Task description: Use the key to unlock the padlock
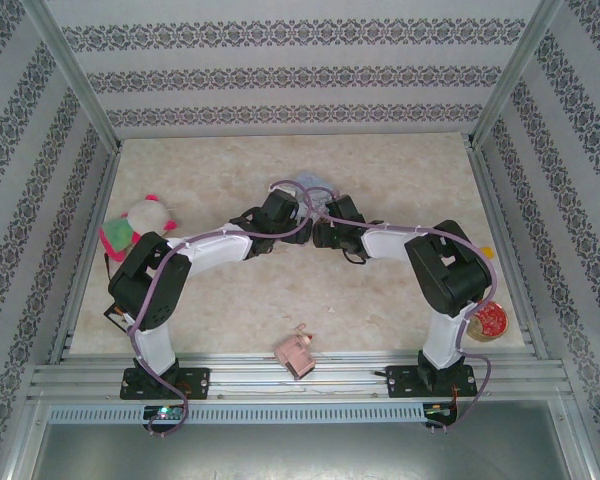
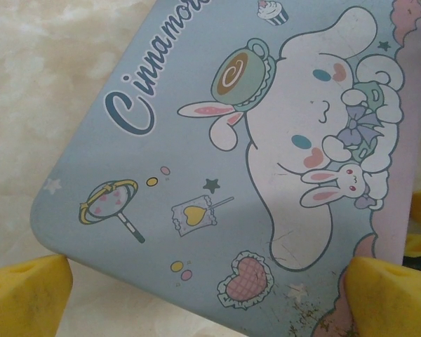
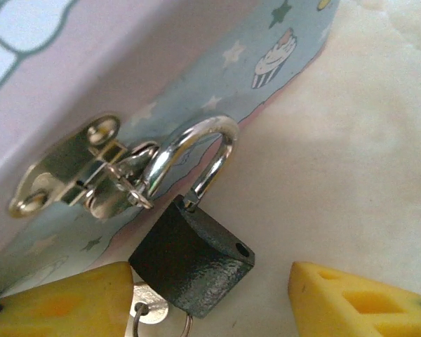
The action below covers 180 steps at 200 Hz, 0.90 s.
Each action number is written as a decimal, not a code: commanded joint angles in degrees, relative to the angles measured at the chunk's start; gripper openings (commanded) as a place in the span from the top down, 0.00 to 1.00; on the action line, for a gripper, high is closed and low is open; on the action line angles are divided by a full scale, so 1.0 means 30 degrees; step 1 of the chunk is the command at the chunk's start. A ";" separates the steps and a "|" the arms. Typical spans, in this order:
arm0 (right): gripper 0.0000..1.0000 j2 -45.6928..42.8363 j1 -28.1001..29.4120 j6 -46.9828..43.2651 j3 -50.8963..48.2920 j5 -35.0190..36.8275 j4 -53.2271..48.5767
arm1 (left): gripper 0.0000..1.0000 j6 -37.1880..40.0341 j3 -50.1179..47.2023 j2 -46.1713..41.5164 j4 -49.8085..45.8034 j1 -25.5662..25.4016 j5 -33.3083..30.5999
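the padlock point(image 3: 193, 263) is hung by its thin silvery shackle point(image 3: 196, 154) through the metal hasp point(image 3: 84, 172) of the blue tin point(image 2: 161, 210), mid-table toward the far side. a key point(image 3: 149, 314) is seen under its dark, grainy square body. the right gripper point(image 3: 210, 291) is spread around it, yellow pads point(image 3: 358, 298) apart, nothing pinched. the left gripper point(image 2: 207, 288) is spread over the glossy printed lid, probably to brace the tin.

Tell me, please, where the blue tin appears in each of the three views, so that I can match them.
Top external: the blue tin is small, just above the picture's centre, partly hidden.
Left wrist: its printed lid covers the centre and right.
Right wrist: its side wall crosses the upper left, carrying the hasp and the padlock.
Shared landmark: the cream table around it.
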 commanded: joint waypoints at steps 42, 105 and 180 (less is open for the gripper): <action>0.59 0.0800 0.0003 0.1728 0.0579 0.0090 0.0307 | 0.01 0.0131 -0.1116 0.0420 -0.2787 0.0178 0.0214; 0.82 0.0395 0.0019 0.2075 0.0524 0.0090 0.0380 | 0.01 0.0063 -0.1267 0.0371 -0.2689 0.0189 0.0187; 1.00 -0.0163 -0.0956 0.3886 -0.0708 -0.2111 0.3350 | 0.01 0.0057 -0.1412 0.0309 -0.2532 0.0189 0.0280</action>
